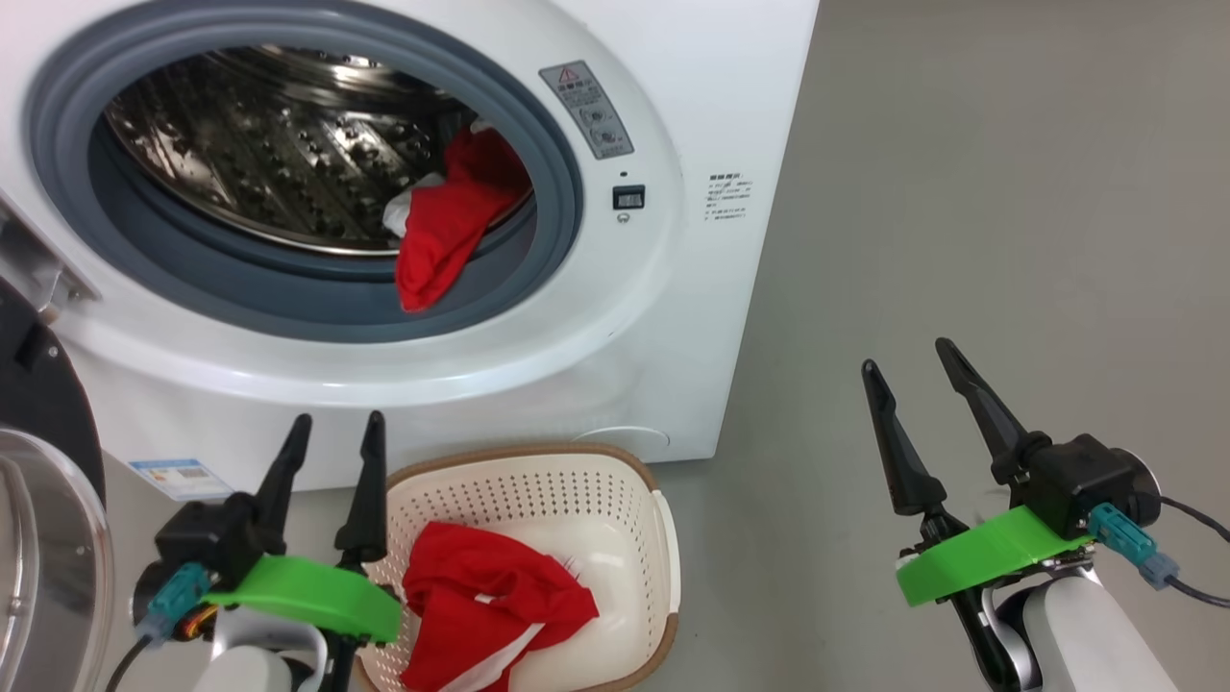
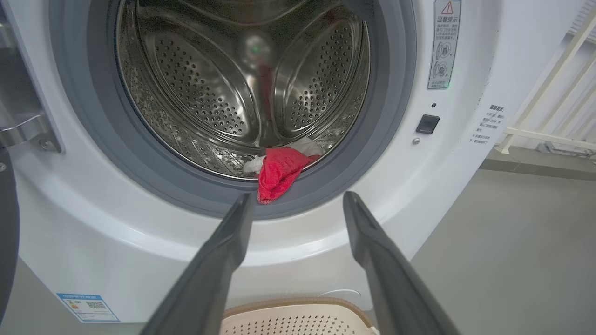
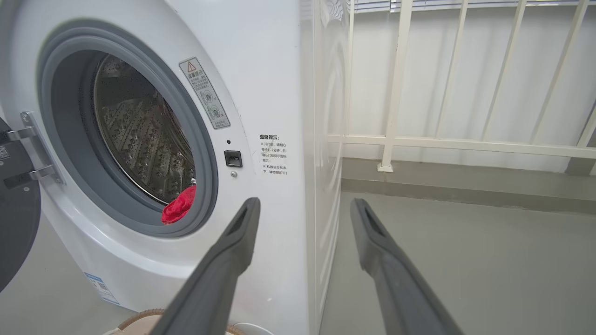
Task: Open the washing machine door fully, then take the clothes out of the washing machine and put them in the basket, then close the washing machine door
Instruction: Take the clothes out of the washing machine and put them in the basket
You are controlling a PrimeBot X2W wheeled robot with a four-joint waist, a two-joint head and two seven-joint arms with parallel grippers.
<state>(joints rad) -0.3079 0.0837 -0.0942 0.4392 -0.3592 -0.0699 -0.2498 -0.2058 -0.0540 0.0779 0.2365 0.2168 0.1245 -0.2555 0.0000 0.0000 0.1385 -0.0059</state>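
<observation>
Head view: washing machine (image 1: 692,86) bears grey warning label (image 1: 586,109).

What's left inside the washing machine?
One red and white garment lies in the drum, lower right, draped over the grey gasket. Whatever lies beneath it is covered; the rest of the drum looks bare.

- You're facing the washing machine (image 1: 673,317), its door (image 1: 38,413) swung open at the far left.
- One red garment (image 1: 442,231) droops from the drum (image 1: 269,154) over the grey gasket (image 1: 288,308).
- The basket (image 1: 663,538) sits on the floor (image 1: 961,192) before the machine, holding another red garment (image 1: 480,605).
- Your left gripper (image 1: 340,417) hovers beside the basket, fingers spread and empty.
- Your right gripper (image 1: 905,354) does likewise over bare floor.
</observation>
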